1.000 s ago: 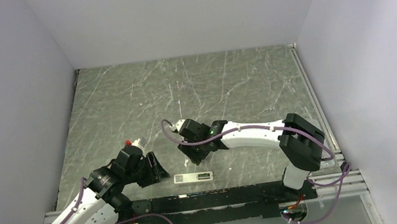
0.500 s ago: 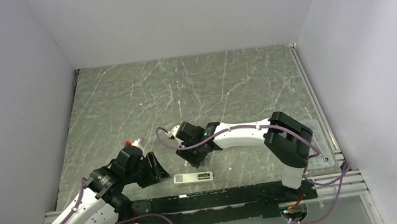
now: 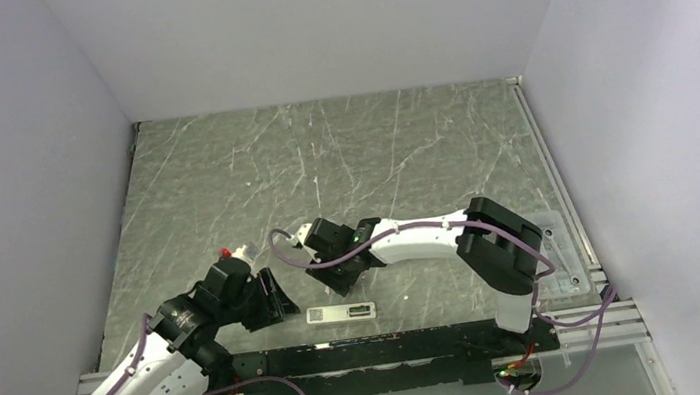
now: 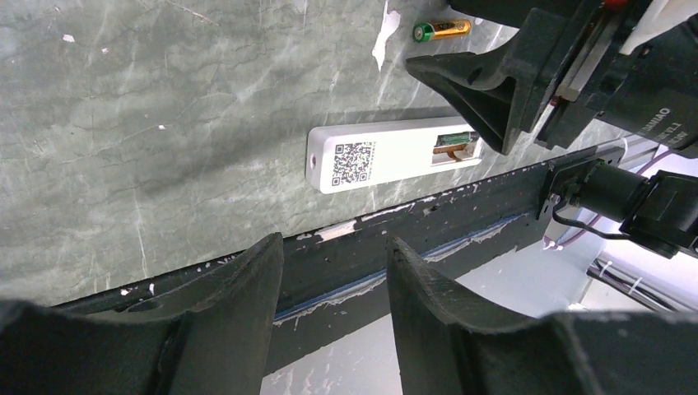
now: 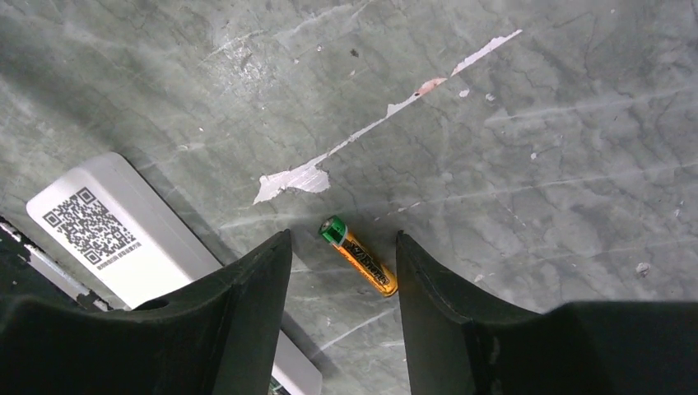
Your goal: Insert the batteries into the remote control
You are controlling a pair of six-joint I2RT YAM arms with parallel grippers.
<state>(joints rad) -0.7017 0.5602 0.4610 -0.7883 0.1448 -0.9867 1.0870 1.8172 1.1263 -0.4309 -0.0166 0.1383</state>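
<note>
The remote control [image 3: 342, 312] is a white bar lying flat near the table's front edge, QR label up [image 4: 355, 161]. Its open battery recess [image 4: 454, 149] shows something coppery; I cannot tell what it is. One gold-and-green battery [image 5: 358, 255] lies on the table just beyond the remote [image 5: 115, 234]. My right gripper [image 5: 342, 236] is open and points down over it, one finger on each side and neither touching. From the top the battery is hidden under this gripper [image 3: 338, 275]. My left gripper [image 4: 336, 247] is open and empty, left of the remote [image 3: 281, 299].
The black front rail [image 3: 385, 349] runs just beneath the remote. The right gripper's fingers [image 4: 486, 90] hang close above the table, just beyond the remote. White scuffs mark the grey-green tabletop [image 5: 304, 177]. Grey walls close in the left, back and right sides.
The right arm has lowered its gripper over the battery. The left arm and the remote have not moved.
</note>
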